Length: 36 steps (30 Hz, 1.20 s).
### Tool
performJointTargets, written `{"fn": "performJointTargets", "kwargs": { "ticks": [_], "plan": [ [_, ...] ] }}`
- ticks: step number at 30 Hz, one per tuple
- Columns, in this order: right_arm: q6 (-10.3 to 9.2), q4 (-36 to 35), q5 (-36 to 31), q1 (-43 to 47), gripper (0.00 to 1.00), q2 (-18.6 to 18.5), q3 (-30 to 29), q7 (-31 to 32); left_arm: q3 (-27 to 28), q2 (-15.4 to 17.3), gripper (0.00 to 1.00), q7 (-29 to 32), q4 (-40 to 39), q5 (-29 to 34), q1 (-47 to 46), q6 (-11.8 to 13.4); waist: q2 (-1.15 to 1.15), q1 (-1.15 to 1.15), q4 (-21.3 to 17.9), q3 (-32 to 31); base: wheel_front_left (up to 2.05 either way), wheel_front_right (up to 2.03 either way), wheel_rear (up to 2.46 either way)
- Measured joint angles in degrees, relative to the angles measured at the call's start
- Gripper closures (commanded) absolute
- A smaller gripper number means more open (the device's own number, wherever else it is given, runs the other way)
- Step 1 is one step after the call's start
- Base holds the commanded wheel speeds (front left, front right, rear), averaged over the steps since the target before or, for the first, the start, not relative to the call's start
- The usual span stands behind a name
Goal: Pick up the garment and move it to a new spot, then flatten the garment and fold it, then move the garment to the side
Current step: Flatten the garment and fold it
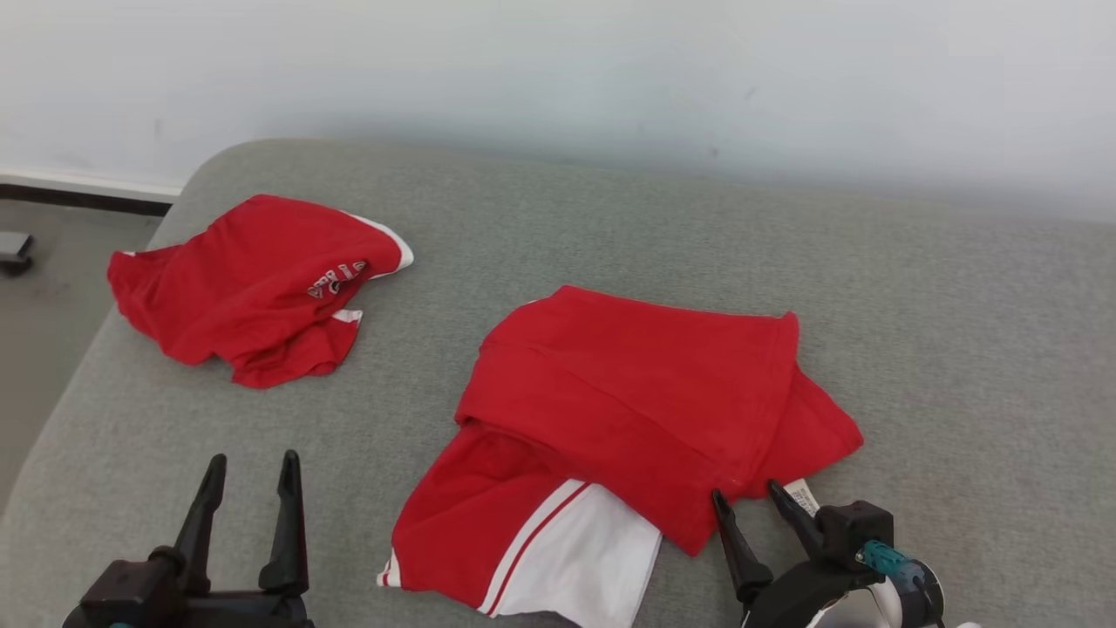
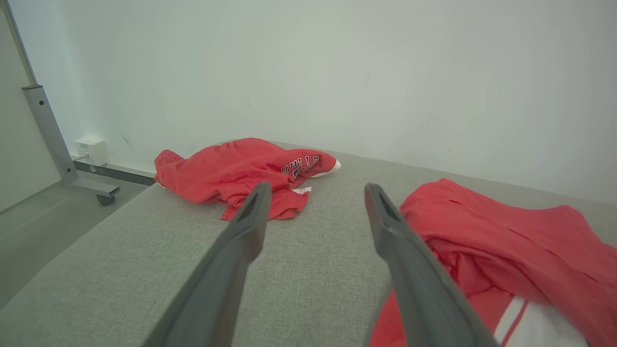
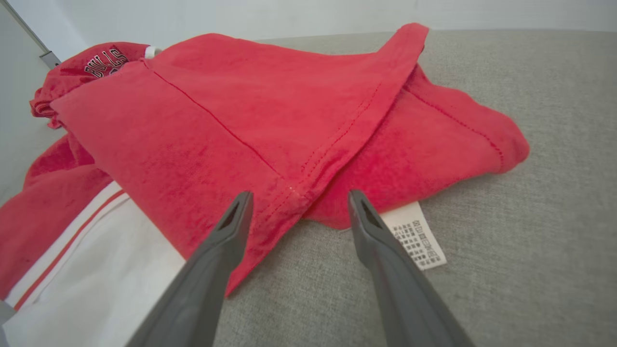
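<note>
At the far left of the grey padded surface (image 1: 610, 218), a crumpled red garment (image 1: 244, 288) with lettering lies near the edge. At the lower left, the left gripper (image 1: 253, 456) has its fingers spread wide and holds nothing, well apart from both cloths. In the middle lies the folded red garment (image 1: 628, 392), with a white striped panel (image 1: 575, 558) showing at its near side. At its near right corner the right gripper (image 1: 744, 488) stands wide open and empty, its fingertips just beside the hem and next to a white care label (image 1: 804, 495)
</note>
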Motion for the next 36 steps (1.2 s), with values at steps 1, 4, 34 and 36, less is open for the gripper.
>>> {"fn": "performJointTargets", "kwargs": {
  "ticks": [1,4,34,36],
  "plan": [
    [0.0,1.2,0.2,-0.5,0.0,0.0,0.0,-0.4,-0.2,0.0,0.0,0.0,0.2,0.1,-0.1,0.0,0.0,0.0,0.4,0.1,0.0,0.0,0.0],
    [0.0,4.2,1.4,-1.9,0.0,0.0,0.3,-1.5,-0.8,-0.1,0.0,0.0,0.5,0.1,-0.5,-0.1,0.0,0.0,1.4,0.3,0.0,0.0,0.0],
    [0.0,-21.6,-3.0,-4.0,1.0,-6.5,-11.1,-1.3,-2.5,-0.2,0.0,0.0,3.1,-0.1,1.6,-0.2,0.0,0.0,-6.5,-3.1,0.0,0.0,0.0],
    [0.01,-25.7,-3.1,-4.7,1.0,-8.0,-12.3,0.9,-2.7,-0.4,0.0,0.0,3.2,0.0,1.6,-0.2,0.0,0.0,-7.1,-3.5,0.0,0.0,0.0]
  ]
}}
